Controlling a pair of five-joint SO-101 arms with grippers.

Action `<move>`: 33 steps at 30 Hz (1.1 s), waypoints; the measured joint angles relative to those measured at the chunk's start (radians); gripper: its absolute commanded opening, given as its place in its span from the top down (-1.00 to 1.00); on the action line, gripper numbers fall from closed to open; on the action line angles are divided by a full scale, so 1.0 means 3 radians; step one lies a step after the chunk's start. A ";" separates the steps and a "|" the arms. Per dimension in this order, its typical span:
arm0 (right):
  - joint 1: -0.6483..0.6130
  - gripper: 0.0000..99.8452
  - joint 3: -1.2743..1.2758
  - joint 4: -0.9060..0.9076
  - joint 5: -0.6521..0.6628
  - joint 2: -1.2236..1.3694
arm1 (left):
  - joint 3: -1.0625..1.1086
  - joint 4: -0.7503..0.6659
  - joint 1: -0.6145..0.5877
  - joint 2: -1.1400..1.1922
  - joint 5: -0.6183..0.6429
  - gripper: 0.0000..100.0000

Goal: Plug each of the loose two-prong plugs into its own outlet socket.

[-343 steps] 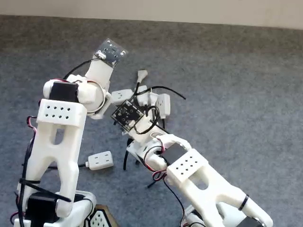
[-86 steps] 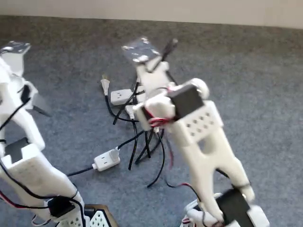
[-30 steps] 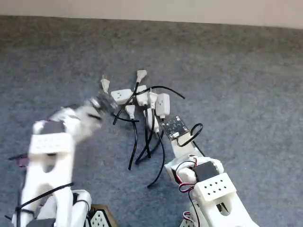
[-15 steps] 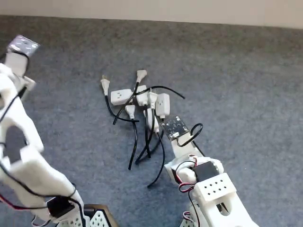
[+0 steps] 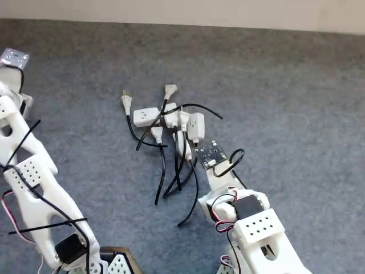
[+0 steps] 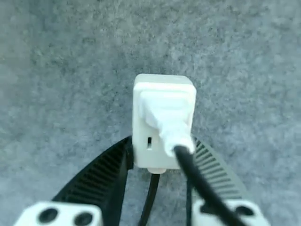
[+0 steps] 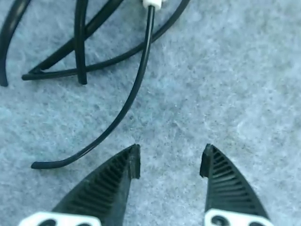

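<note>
Gripping an outlet socket (image 6: 163, 87) by its sides, my left gripper (image 6: 162, 142) is closed on the white block. A two-prong plug (image 6: 165, 113) sits fully seated in the block's face, its black cable (image 6: 200, 186) trailing back past the fingers, with bare grey carpet (image 6: 56, 56) beneath. My right gripper (image 7: 170, 153) hangs low with its jaws parted fairly wide and nothing between them, just short of the black cords (image 7: 81, 47) at the near edge of the heap. In the high view my left arm (image 5: 31, 171) stands at the far left edge, well apart from the heap, while my right arm (image 5: 251, 220) comes in from the lower right. A second ago the left arm was sweeping past the left side of the heap, half a second ago it was out at the edge, and now it has swung a shade farther; the right arm hasn't budged in that time. Against the oldest frame, the socket that lay alone on the carpet toward the lower left is gone. I judge it's the one I'm carrying, already mated, so one pair looks done. In the heap a loose plug (image 5: 126, 102) and a second plug (image 5: 170, 89) lie near a socket (image 5: 146, 117), not yet joined.
</note>
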 measured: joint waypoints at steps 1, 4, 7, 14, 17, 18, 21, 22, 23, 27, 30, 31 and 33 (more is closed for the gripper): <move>0.0000 0.59 0.0000 0.0000 0.0000 0.0000 | -0.0026 0.0026 -0.0005 0.0026 0.0010 0.49; 0.0000 0.59 0.0000 0.0000 0.0000 0.0000 | -0.0097 0.0072 -0.0036 0.0020 0.0036 0.49; 0.0000 0.59 0.0000 0.0000 0.0000 0.0000 | -0.0128 0.0133 -0.0102 0.0005 0.0036 0.49; 0.0000 0.59 0.0000 0.0000 0.0000 0.0000 | -0.0128 0.0829 -0.0087 -0.0593 0.0092 0.50; 0.0000 0.59 0.0000 0.0000 0.0000 0.0000 | -0.0128 0.0956 -0.0051 -0.0967 0.0332 0.50; 0.0000 0.59 0.0000 0.0000 0.0000 0.0000 | -0.0133 0.0967 -0.0031 -0.1079 0.0409 0.50; 0.0000 0.59 0.0000 0.0000 0.0000 0.0000 | 0.0113 0.0997 0.0066 -0.1437 0.0598 0.50; 0.0000 0.59 0.0000 0.0000 0.0000 0.0000 | 0.0297 0.1002 0.0128 -0.1560 0.0624 0.50; 0.0000 0.59 0.0000 0.0000 0.0000 0.0000 | 0.0517 0.1002 0.0199 -0.1688 0.0639 0.50; 0.0000 0.59 0.0000 0.0000 0.0000 0.0000 | 0.1683 0.1002 0.0598 -0.2307 0.0644 0.50; 0.0000 0.59 0.0000 0.0000 0.0000 0.0000 | 0.2629 0.1002 0.1054 -0.2823 0.0644 0.50; 0.0000 0.59 0.0000 0.0000 0.0000 0.0000 | 0.2926 0.1002 0.1233 -0.2982 0.0644 0.50; 0.0000 0.59 0.0000 0.0000 0.0000 0.0000 | 0.3427 0.0900 0.1616 -0.3212 0.0644 0.50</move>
